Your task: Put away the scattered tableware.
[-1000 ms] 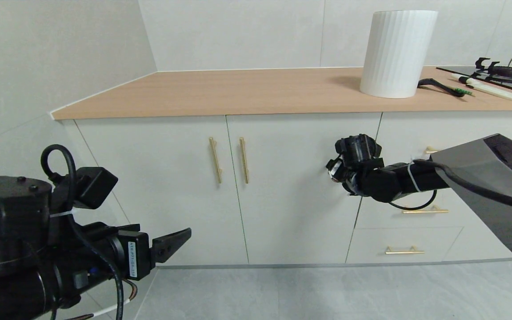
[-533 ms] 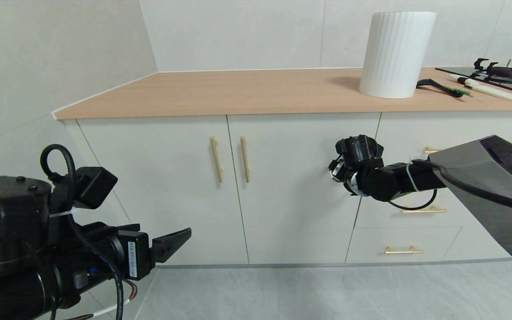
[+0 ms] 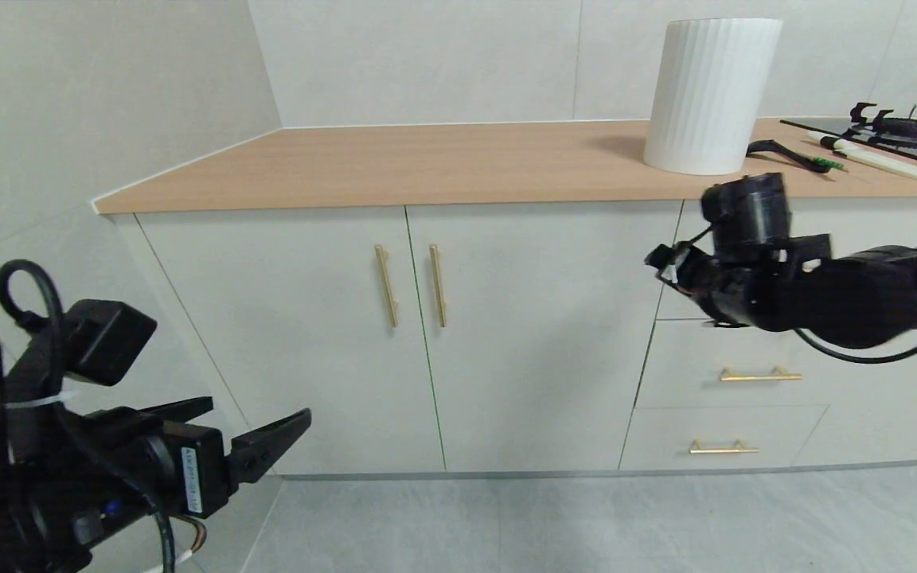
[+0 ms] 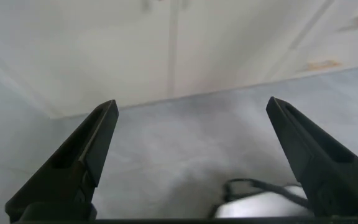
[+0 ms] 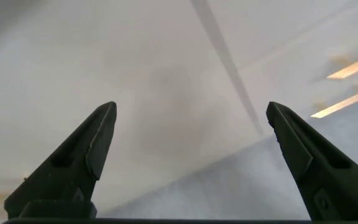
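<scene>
Wood-grain laminate tops the bench [image 3: 427, 163], a smooth, pale brown slab running along a tiled wall to a corner at its left end. Toward the right end stands a tall white ribbed cylinder [image 3: 712, 95], upright, its sides finely fluted. Just beside its base, on the side nearer the right end, lies a slim black utensil [image 3: 793, 155] with a curved end, possibly a spoon or ladle. A long cream utensil [image 3: 876, 161] with a dark, green-marked tip lies close beyond it. At the right end sits a black hob [image 3: 904, 131] with a cast pan support.

Below the front edge are two flat matte cupboard doors [image 3: 347, 334] with thin upright brass bar handles [image 3: 385, 286], and to their right a stack of drawers [image 3: 745, 398] with short horizontal brass pulls.

The left end effector [image 4: 191, 112] hangs low before the left cupboard, over the grey tiled floor [image 3: 586, 525], its tapered black fingers spread wide and holding nothing. The right end effector [image 5: 191, 112] is level with the top drawer, just under the front edge below the cylinder, likewise released and empty.
</scene>
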